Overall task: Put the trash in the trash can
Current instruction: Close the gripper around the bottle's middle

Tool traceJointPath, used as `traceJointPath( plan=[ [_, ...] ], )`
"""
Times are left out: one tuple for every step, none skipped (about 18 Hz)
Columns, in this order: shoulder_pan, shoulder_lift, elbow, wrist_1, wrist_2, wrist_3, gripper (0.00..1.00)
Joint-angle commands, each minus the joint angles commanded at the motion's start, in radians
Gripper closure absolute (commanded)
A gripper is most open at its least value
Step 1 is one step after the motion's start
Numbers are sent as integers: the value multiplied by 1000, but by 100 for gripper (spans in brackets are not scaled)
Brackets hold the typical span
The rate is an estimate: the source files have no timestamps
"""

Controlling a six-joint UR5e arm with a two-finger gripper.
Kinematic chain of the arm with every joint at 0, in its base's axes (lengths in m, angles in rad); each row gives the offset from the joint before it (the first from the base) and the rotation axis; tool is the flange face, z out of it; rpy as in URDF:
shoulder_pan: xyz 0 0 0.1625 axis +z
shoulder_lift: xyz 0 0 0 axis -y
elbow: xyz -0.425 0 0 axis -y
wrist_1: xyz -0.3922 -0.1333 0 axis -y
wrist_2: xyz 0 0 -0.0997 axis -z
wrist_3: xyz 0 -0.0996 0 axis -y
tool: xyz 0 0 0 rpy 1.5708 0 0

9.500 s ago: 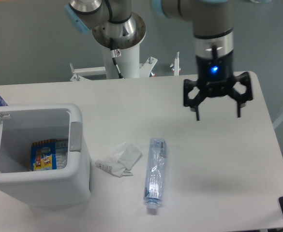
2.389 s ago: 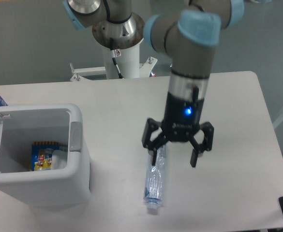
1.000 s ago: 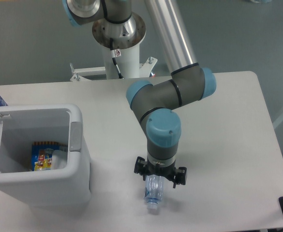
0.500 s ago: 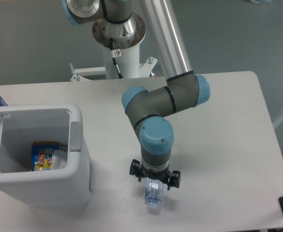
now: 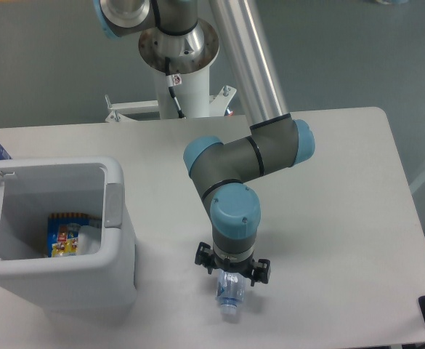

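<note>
So this looks like the pick-up step for the second bit of trash. The gripper (image 5: 232,272) is right down over the plastic bottle (image 5: 230,294), which lies on the table (image 5: 328,218) just to the right of the trash can (image 5: 114,251). Only the cap end of the bottle pokes out below the wrist, the rest is hidden under the arm (image 5: 234,182). Honestly I can't tell if the fingers are clamped on it or just straddling it, since the wrist blocks the view of the tips (you only see the two black knuckle bits sticking out either side).

My guess for what comes next: if it isn't gripped yet, close on the bottle body, then lift straight up, swing left over the open bin and let go. The bottle is slim and round and looks like thin plastic, so it could roll or squirm out if the pinch is off-centre. It also needs enough height to clear the bin's right wall.

As for the can, the lid is flipped open to the left, and inside there's a blue-and-yellow snack packet (image 5: 65,234) with a white crumpled wrapper (image 5: 90,238) next to it. So one trash item seems to be in already.
</note>
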Motion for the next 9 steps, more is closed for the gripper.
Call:
traceJointPath(
  plan=[
    [0, 0, 0, 0, 0, 0, 0],
    [0, 0, -5, -2, 2, 0, 0],
    [0, 2, -12, 0, 2, 0, 0],
    [0, 2, -12, -2, 3, 0, 0],
    [0, 3, -12, -3, 5, 2, 0],
    [0, 3, -14, -3, 5, 2, 0],
    [0, 3, -17, -3, 11, 2, 0],
    [0, 3, -17, -3, 21, 3, 0],
    [0, 3, -18, -3, 25, 5, 0]
  ],
)
